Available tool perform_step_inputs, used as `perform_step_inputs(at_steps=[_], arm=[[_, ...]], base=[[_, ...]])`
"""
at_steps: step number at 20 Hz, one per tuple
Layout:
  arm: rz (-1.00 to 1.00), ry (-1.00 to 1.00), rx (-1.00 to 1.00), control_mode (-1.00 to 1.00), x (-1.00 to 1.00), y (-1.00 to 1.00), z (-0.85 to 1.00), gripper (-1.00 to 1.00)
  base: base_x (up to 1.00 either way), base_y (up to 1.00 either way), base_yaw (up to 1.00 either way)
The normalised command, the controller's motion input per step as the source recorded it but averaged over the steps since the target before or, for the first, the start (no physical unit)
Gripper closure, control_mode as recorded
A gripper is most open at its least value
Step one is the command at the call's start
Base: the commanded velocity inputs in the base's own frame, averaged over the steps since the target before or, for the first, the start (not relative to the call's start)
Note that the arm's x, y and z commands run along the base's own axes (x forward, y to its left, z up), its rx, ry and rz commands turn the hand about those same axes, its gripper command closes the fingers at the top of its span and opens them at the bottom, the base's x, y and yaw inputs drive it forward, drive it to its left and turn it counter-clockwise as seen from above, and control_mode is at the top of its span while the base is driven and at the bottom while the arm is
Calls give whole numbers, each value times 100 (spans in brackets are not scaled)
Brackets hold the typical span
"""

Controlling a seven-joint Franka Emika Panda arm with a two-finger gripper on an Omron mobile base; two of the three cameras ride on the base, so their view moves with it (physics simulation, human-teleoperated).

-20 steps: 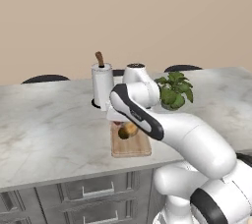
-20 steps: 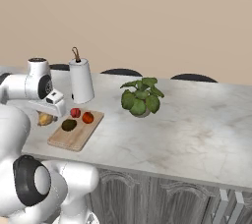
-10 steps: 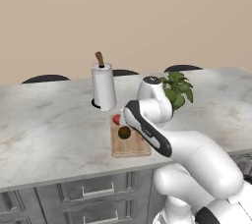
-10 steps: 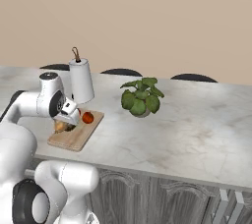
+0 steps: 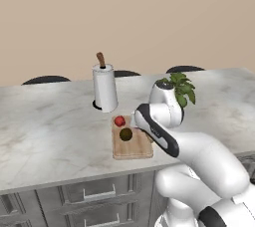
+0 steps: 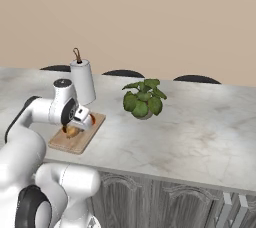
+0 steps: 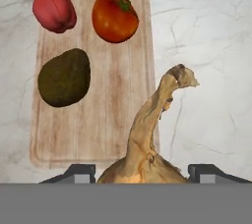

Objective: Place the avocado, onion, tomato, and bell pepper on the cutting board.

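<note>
Your gripper (image 7: 140,176) holds the onion (image 7: 145,144) between its two dark finger tips, the golden bulb pressed low against the hand and its dried stem curling up over the right edge of the cutting board (image 7: 110,120). From the right base camera the onion (image 6: 73,131) shows as a tan lump under the hand (image 6: 80,120), just above the board (image 6: 75,143); whether it already touches the wood cannot be told.

Three of the four items lie on the board. The avocado (image 7: 64,77) sits on its left half, the tomato (image 7: 115,17) near the far right corner, and the red bell pepper (image 7: 54,11) beside it at the far left. All three stand apart from one another, and the near half of the board looks bare.

By this reckoning you are on the last item: what remains is to lower the onion onto that bare wood and let go. The paper towel roll (image 5: 105,88) and the potted plant (image 6: 144,98) stand on the marble counter (image 6: 200,127), well off your path.
</note>
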Motion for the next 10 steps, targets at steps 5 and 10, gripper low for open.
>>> perform_step_inputs(at_steps=[5, 10], arm=[[-1, -1, 2, -100, 29, 0, -33, 100], [-2, 0, 3, -100, 25, 0, -27, 100]], base=[[0, 0, 0], [0, 0, 0]])
